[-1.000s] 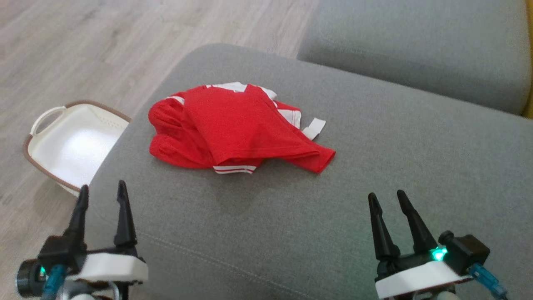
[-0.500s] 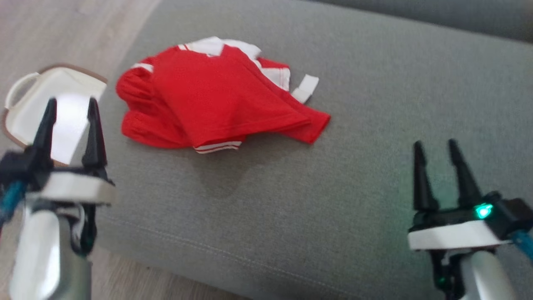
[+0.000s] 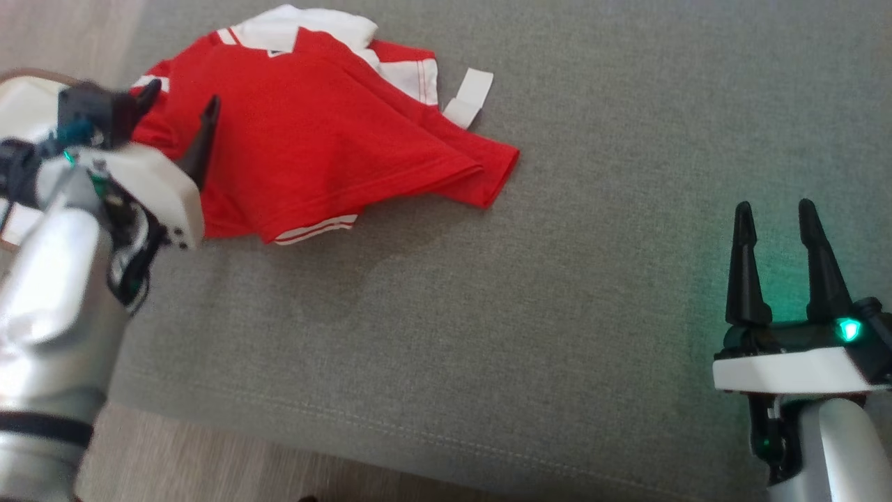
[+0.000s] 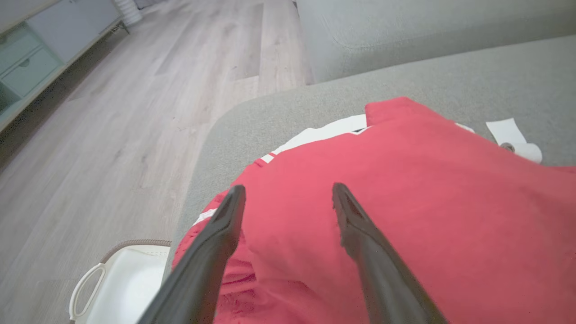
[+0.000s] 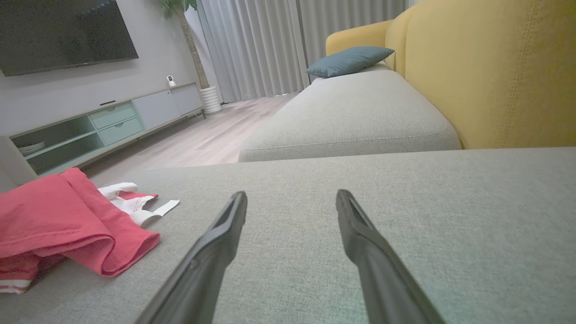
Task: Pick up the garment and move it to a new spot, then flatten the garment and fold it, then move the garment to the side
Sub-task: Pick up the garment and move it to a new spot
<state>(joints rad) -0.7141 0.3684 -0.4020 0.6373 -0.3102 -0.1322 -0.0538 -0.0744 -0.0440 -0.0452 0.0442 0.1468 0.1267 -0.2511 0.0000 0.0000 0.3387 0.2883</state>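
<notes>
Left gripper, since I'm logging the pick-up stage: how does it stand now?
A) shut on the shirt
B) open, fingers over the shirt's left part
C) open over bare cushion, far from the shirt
B: the left gripper has its fingers spread apart over the left part of the red shirt, pinching no cloth.

It is a living room in a home: a grey sofa (image 5: 351, 121) with a blue cushion (image 5: 348, 60), a television (image 5: 67, 33) on the wall, a low cabinet (image 5: 112, 121), long curtains (image 5: 270, 40), wooden floor (image 5: 198, 141)
</notes>
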